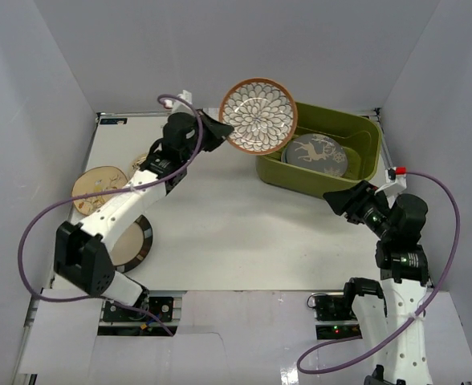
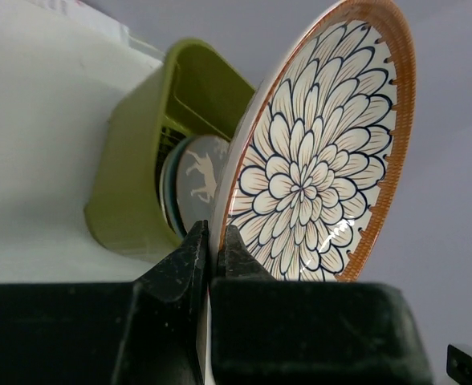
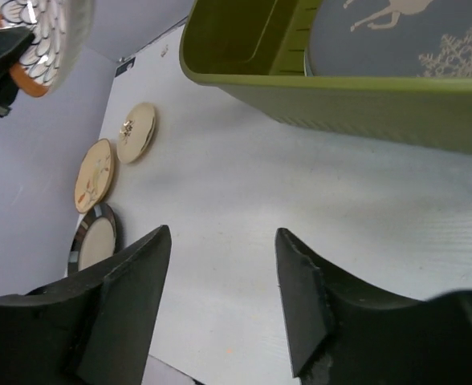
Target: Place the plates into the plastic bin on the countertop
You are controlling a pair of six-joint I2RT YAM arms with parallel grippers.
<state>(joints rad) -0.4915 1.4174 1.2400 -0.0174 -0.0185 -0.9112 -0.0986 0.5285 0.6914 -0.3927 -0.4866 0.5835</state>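
- The left tool [image 2: 212, 249] is seen hard against the wrist lens, its two black fingers pinched shut on the lower rim of the white-brown petal-pattern plate [image 2: 316, 152].
- The plate is held on edge, clear of the tabletop [image 1: 236, 233], with its patterned face turned up toward the overhead camera and its brown border outermost.
- From above, the lifted plate is shown overlapping the left end of the olive-green plastic bin [image 1: 356, 128]. It is held over that end and not set down inside.
- A grey plate [image 1: 316, 155] bearing a pale deer figure is already lodged inside the bin, leaning toward the right half. A teal edge is glimpsed just behind it in the left wrist view.
- The bin is placed at the far right of the tabletop, close to the back wall.
- The right tool [image 3: 221, 234] is held above bare tabletop just in front of the bin, its fingers spread wide apart and nothing gripped between them.
- Two cream plates [image 3: 136, 132] are laid side by side along the left edge of the tabletop, well apart from the bin.
- A dark-rimmed plate [image 3: 95, 241] is lying nearer the arm bases, just beside the cream pair and partly covered by the left arm in the overhead view.
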